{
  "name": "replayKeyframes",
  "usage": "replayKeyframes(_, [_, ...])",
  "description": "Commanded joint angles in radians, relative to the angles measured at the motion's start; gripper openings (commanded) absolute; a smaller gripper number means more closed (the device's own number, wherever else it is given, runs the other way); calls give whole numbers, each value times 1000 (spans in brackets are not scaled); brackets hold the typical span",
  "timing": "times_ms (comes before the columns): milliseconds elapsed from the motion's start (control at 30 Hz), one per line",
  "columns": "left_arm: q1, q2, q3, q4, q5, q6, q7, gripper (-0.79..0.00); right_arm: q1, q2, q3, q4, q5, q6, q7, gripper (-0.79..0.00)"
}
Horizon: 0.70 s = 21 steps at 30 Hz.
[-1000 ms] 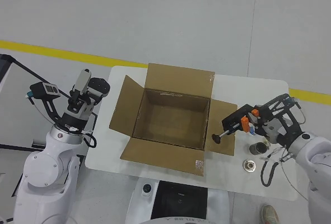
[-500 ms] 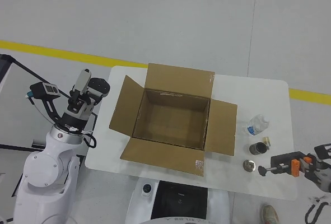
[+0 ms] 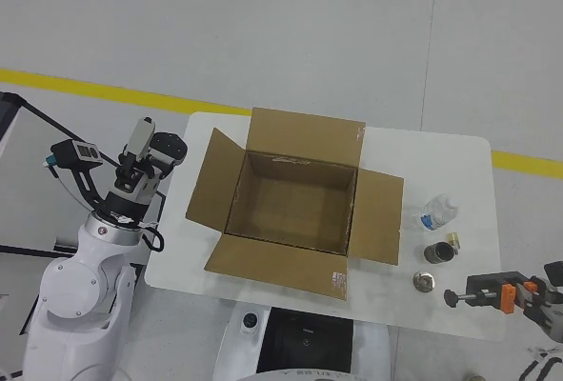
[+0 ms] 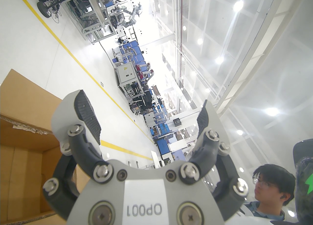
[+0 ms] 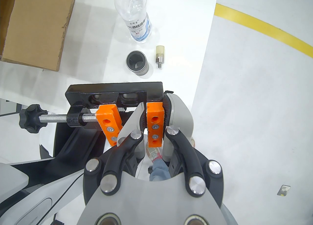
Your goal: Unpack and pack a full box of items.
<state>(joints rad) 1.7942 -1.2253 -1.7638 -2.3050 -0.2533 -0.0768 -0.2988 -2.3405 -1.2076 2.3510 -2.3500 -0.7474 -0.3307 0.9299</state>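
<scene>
- Cardboard box (image 3: 295, 205) sits in the middle of the white desk (image 3: 433, 162), all four flaps folded outward and its brown bottom panel in plain sight from the top camera.
- My right gripper (image 5: 154, 113) has its fingers clamped on one orange jaw block of a black screw clamp (image 5: 115, 91). One finger is wedged between the two orange blocks and the other presses on the outer side.
- From above, I see the clamp (image 3: 481, 289) held level at the near right corner of the desk, its black knob pointing toward the box side, with the right gripper (image 3: 538, 297) just off the desk's right edge.
- On the desk to the right of the box I count four loose items:
  - a clear bottle (image 5: 133, 15) with a white cap, apparently standing upright;
  - a short metal cylinder (image 5: 137, 62) with its open end up, nearer me than the bottle;
  - a small cream-tipped peg (image 5: 159, 55) just beside the cylinder;
  - a round metal piece (image 3: 424, 281) close to the clamp's knob.
- My left gripper (image 4: 143, 103) is raised beside the box's left flap, off the desk's left edge, fingers spread wide apart and gripping nothing.
</scene>
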Motion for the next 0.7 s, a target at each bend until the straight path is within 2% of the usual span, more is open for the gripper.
replayKeyframes(0, [0, 0, 0, 0, 0, 0, 0, 0, 0, 0, 0, 0, 0, 0, 0, -785])
replayKeyframes(233, [0, 0, 0, 0, 0, 0, 0, 0, 8, 1, -8, 21, -8, 13, 0, -785])
replayKeyframes(367, [0, 0, 0, 0, 0, 0, 0, 0, 57, 9, -53, 122, -43, 42, 45, -785])
replayKeyframes(667, [0, 0, 0, 0, 0, 0, 0, 0, 161, 26, -190, 338, -186, 6, 61, -785])
